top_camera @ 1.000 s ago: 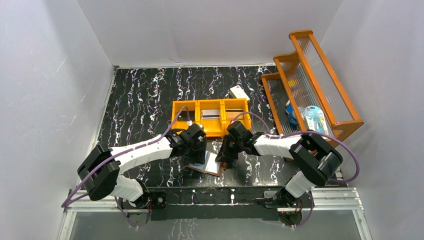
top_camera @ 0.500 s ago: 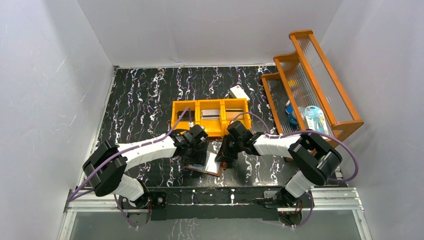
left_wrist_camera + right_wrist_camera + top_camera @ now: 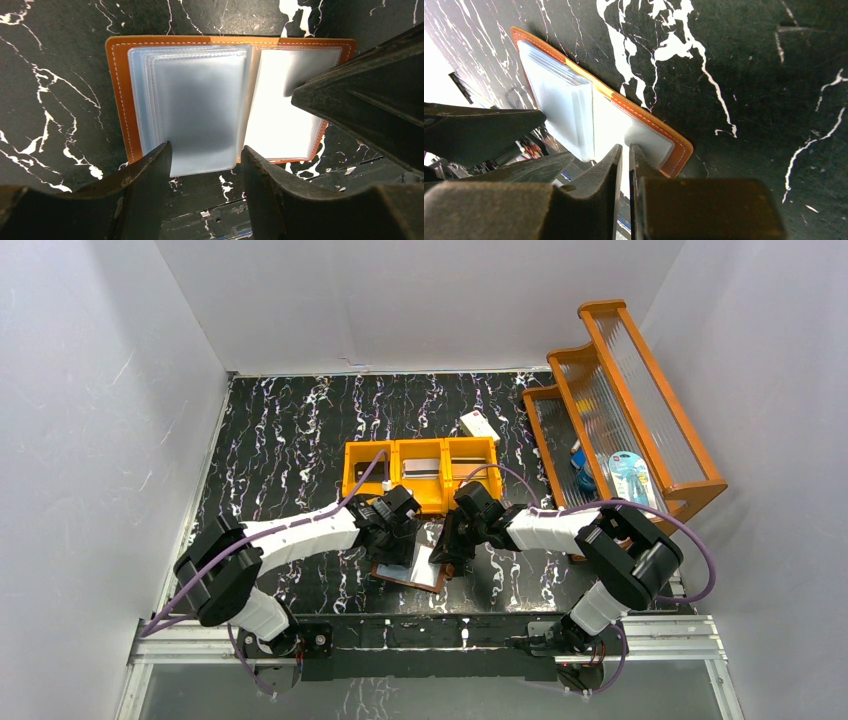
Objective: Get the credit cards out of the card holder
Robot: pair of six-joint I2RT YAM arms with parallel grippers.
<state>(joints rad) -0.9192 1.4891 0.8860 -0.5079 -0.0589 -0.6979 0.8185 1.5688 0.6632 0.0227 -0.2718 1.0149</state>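
The card holder (image 3: 424, 566) lies open and flat on the black marble table, brown leather rim (image 3: 117, 90) round pale blue-grey sleeves. My left gripper (image 3: 206, 147) is open, its fingertips either side of the near edge of the left sleeve stack (image 3: 200, 100), nothing gripped. A grey shade shows through the top sleeve; I cannot tell if it is a card. My right gripper (image 3: 625, 146) is shut, its tips resting on the right inner face (image 3: 644, 137) with only a slit between them. A grey-silver credit card (image 3: 421, 468) lies in the orange tray's middle compartment.
The orange three-compartment tray (image 3: 420, 502) stands just beyond the wallet, close to both wrists. A cream-white box (image 3: 479, 426) lies behind it. A wooden rack (image 3: 620, 400) holding small items fills the right side. White walls close in left, right and back.
My left arm's elbow has swung right and forward, with its gripper staying at the wallet's left half. The wallet and my right arm have not moved.
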